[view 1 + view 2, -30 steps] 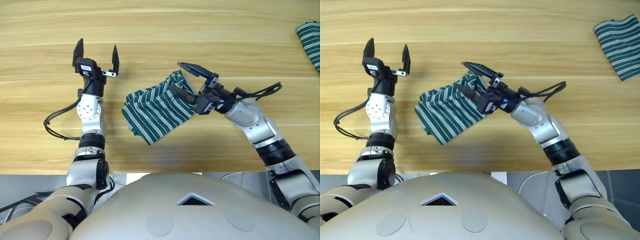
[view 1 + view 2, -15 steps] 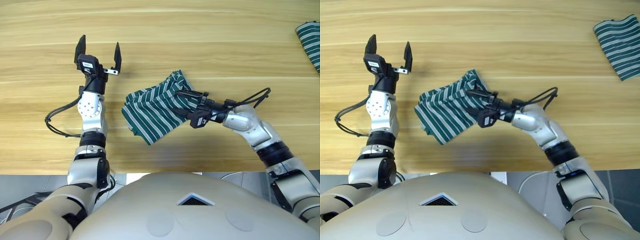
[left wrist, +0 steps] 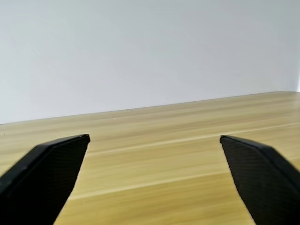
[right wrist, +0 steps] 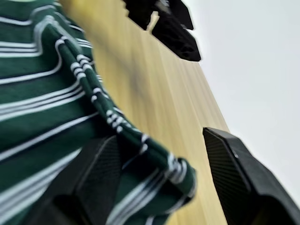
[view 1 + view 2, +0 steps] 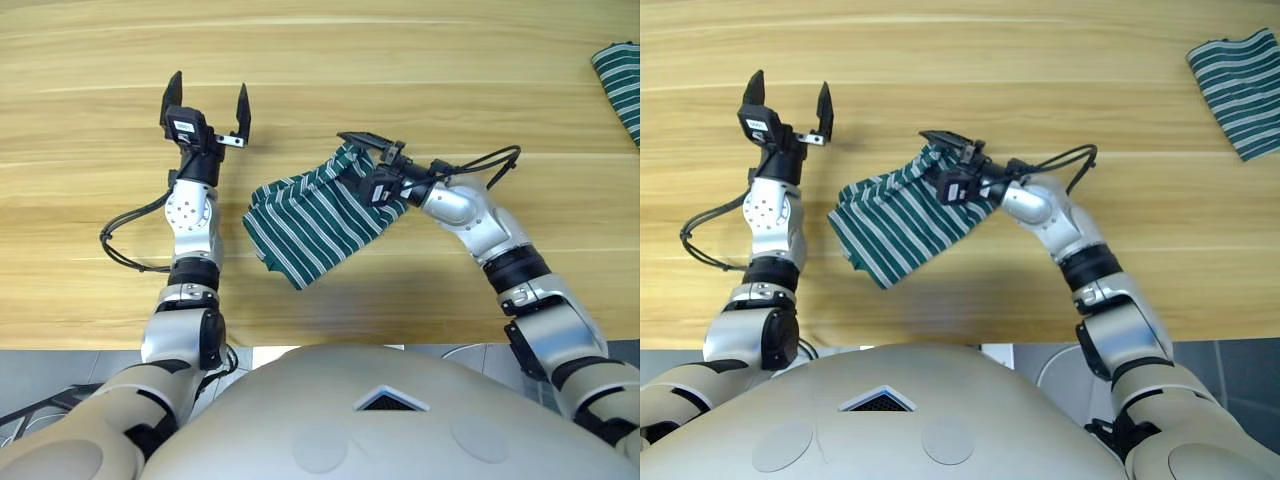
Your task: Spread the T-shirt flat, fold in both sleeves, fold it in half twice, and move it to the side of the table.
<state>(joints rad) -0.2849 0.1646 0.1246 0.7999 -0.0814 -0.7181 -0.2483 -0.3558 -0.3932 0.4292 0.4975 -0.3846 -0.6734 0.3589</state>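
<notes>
T-shirt (image 5: 310, 222) corner between parted jaws, right gripper (image 5: 345, 153)

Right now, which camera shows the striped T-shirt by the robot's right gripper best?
Either eye view: most of the T-shirt shows on the table. The right wrist view catches a striped edge up close; the left wrist view faces table and wall.

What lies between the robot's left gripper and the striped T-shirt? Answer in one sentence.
A bare stretch of the wooden table lies between the left gripper and the T-shirt. The left eye view shows the two apart.
</notes>
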